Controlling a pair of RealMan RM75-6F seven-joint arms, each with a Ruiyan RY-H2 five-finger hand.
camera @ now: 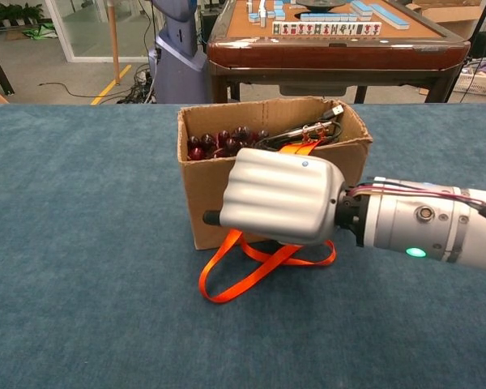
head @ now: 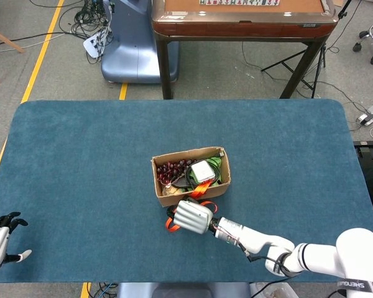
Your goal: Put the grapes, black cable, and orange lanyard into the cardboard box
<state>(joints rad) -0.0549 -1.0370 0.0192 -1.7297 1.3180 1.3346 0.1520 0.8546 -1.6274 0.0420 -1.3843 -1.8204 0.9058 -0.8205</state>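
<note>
The right hand (camera: 279, 196), grip hidden, is hovering just above the orange lanyard (camera: 259, 267), looping lower-left from the cardboard box (camera: 219, 198).

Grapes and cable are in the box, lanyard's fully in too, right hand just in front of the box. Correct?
Not the lanyard. The orange lanyard is only partly in: chest view shows its loop lying on the table in front of the cardboard box, below the right hand. Grapes and black cable are in the box.

"SHENGU…" on right upper arm
</note>
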